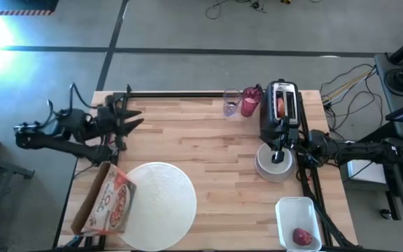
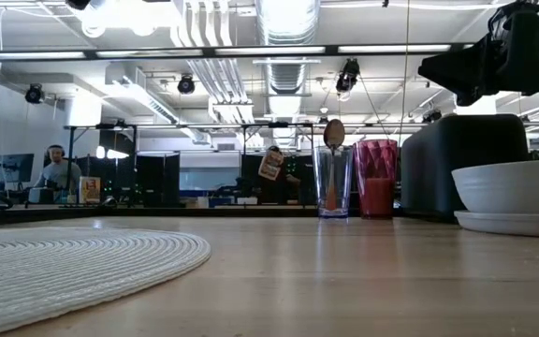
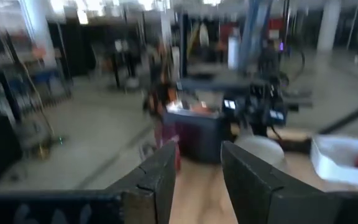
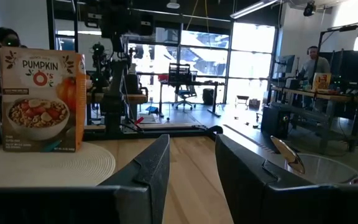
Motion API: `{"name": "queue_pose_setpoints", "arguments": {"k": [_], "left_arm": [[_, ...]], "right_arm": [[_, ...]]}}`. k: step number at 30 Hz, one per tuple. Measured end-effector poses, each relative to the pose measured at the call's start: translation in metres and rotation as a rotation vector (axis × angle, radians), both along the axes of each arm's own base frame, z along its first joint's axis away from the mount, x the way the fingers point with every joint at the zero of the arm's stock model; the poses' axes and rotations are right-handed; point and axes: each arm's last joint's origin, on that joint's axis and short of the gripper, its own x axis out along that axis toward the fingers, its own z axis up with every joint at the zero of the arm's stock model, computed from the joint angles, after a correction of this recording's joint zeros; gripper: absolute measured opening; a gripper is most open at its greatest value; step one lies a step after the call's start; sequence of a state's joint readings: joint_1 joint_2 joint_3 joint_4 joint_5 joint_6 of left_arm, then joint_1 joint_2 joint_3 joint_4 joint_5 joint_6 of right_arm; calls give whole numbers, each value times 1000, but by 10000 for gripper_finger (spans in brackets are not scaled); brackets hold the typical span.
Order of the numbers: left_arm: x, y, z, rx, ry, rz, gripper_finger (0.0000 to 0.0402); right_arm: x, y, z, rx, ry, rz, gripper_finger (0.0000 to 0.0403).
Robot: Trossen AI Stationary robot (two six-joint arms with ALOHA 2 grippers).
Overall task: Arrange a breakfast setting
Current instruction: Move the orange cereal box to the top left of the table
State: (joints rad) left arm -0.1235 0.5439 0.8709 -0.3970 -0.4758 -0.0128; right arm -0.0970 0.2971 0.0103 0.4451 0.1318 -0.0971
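From above, the right gripper hovers over the bowl beside the toaster; the cereal box stands on the mat's edge. In both wrist views, jaws stand slightly apart, empty. The left gripper moves slowly; arranging has barely begun.

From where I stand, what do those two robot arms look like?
Both are dark, slim, jointed arms. The left arm has thin black cables looping off it; the right arm is much the same. Each ends in a claw with two flat, dark, wedge-shaped fingers.
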Motion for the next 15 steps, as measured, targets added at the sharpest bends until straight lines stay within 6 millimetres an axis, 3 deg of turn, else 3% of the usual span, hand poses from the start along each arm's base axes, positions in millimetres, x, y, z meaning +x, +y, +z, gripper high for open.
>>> {"name": "queue_pose_setpoints", "arguments": {"k": [9,15], "left_arm": [[-3,-6,33,-369,467,-93,112],[8,-15,44,-556,553,-209,112]], "right_arm": [[0,0,0,0,0,0,118],[0,0,0,0,-1,0,118]]}}
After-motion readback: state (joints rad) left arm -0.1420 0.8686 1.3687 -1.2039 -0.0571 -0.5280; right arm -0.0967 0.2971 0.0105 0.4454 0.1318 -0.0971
